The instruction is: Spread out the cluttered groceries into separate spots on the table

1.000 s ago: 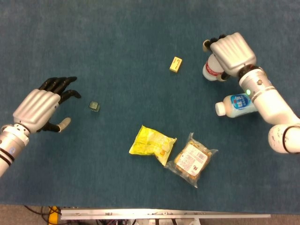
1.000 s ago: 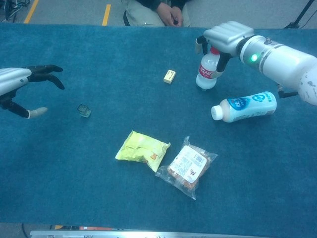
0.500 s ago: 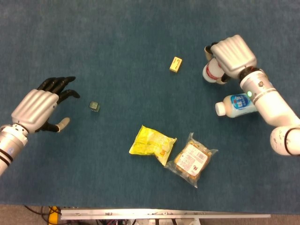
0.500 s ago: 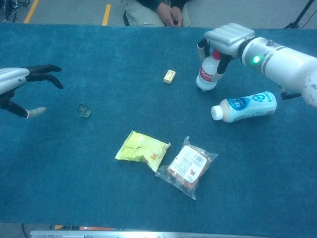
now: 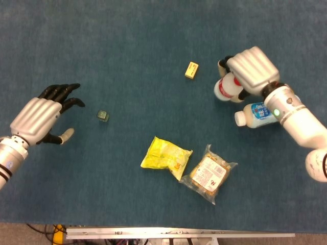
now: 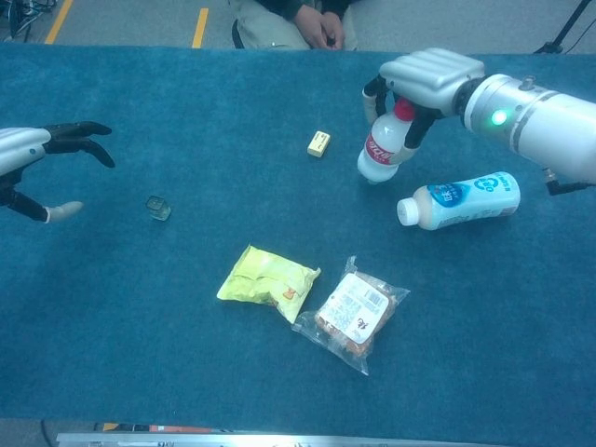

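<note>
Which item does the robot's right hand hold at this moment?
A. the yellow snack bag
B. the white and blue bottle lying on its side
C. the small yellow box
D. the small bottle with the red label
D: the right hand grips the tilted red-label bottle.

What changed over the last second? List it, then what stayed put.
The right hand, gripping the red-labelled bottle, shifted it left and tilted it. The left hand barely moved and holds nothing. The blue-labelled bottle, yellow bag, clear packet, small box and cube stayed.
</note>
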Controlling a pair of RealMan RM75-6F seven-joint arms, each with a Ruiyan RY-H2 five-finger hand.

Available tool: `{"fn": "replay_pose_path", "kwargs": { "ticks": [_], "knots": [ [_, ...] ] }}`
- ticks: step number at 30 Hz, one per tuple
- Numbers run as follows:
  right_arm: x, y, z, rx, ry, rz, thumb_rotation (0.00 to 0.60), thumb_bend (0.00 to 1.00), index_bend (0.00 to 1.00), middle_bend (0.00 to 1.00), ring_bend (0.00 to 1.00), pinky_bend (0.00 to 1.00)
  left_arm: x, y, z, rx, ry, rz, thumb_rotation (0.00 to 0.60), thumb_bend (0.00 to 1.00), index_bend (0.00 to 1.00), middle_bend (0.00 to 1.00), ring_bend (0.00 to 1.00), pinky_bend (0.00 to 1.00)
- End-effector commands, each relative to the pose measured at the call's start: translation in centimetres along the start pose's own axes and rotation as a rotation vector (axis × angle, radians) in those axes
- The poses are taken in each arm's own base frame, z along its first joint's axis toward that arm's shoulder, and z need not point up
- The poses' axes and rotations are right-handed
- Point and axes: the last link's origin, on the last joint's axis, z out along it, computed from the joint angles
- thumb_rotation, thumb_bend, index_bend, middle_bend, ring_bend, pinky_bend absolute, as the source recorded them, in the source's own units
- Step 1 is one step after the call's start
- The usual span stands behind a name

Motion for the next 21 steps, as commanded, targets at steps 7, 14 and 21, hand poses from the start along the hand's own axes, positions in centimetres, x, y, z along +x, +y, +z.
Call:
{"fn": "replay_pose_path", "kwargs": {
  "ticks": [7, 14, 21],
  "knots": [
    [-1.7, -0.5, -0.9, 0.037, -0.027, 0.084, 0.600, 0.02, 0.47, 0.50, 0.53, 0.73, -0.4, 0.0, -0.3, -0.001, -0.022, 0.013, 0.600, 0.36, 0.24, 0.04, 0.00, 0.04],
    [-2.6, 0.2, -1.2, 0.024, -0.042, 0.074, 0.600, 0.02, 0.47, 0.50, 0.53, 0.73, -0.6, 0.1, -0.2, -0.006, -0.024, 0.008, 0.600, 0.36, 0.24, 0.04, 0.00, 0.04],
    [-2.7, 1.4, -1.8, -0.008, -0.046, 0.059, 0.600, 0.02, 0.47, 0.50, 0.53, 0.73, -0.7, 0.2, 0.0, -0.012, -0.029, 0.013, 0.600, 0.36, 0.24, 0.04, 0.00, 0.04]
  ]
}}
